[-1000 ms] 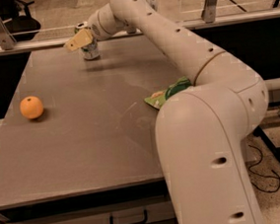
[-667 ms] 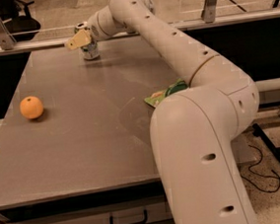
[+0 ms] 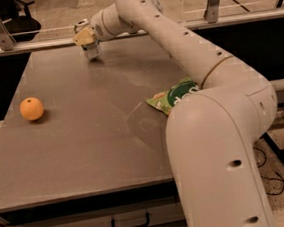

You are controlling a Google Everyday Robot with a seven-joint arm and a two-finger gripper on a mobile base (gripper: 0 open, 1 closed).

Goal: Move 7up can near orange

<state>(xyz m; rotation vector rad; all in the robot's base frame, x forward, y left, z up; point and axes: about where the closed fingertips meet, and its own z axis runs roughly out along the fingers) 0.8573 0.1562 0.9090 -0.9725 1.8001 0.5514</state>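
The 7up can (image 3: 92,51) is a small silver can at the far side of the grey table (image 3: 84,141), left of centre. My gripper (image 3: 84,37) is closing on the can's middle, with a tan finger pad across it. The can's metal top shows above the pad and its base is at the table surface. The orange (image 3: 32,108) sits on the table near the left edge, well apart from the can and nearer to the camera.
A green snack bag (image 3: 173,96) lies at the table's right edge, partly hidden by my arm (image 3: 215,143), which fills the right foreground. A metal rail (image 3: 25,45) runs behind the table. A drawer handle (image 3: 130,223) shows below the front edge.
The gripper and the can stay at the same place at the far side. The large near part of my arm has shifted slightly right. The orange has not moved.
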